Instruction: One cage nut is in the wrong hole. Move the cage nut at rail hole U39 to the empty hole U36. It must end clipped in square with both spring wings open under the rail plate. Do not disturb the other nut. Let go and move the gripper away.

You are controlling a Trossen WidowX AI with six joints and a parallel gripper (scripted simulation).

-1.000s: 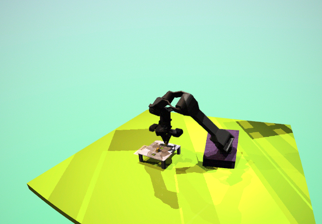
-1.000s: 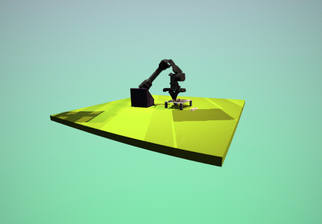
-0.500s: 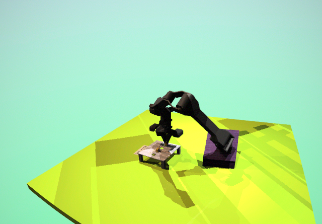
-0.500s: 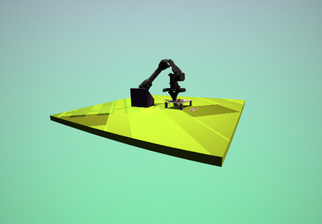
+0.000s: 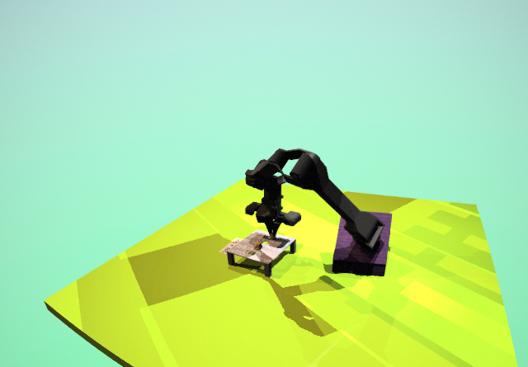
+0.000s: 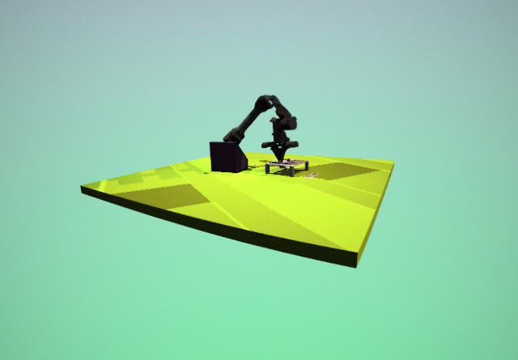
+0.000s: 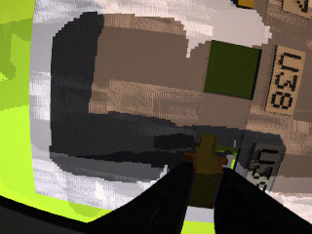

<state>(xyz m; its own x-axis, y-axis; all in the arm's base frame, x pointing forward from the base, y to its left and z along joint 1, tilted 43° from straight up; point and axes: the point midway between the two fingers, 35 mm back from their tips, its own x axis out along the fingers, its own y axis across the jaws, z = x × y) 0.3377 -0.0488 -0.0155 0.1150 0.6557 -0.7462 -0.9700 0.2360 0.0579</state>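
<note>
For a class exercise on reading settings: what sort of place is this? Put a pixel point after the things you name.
Probably a robot test bench for rack hardware: a black arm (image 5: pixel 337 201) (image 6: pixel 251 117) on a purple block (image 5: pixel 360 268) (image 6: pixel 223 157), a legged plate (image 5: pixel 272 254) (image 6: pixel 299 163) (image 7: pixel 141 54) with square holes, and a "U38" label (image 7: pixel 286 80).
</note>
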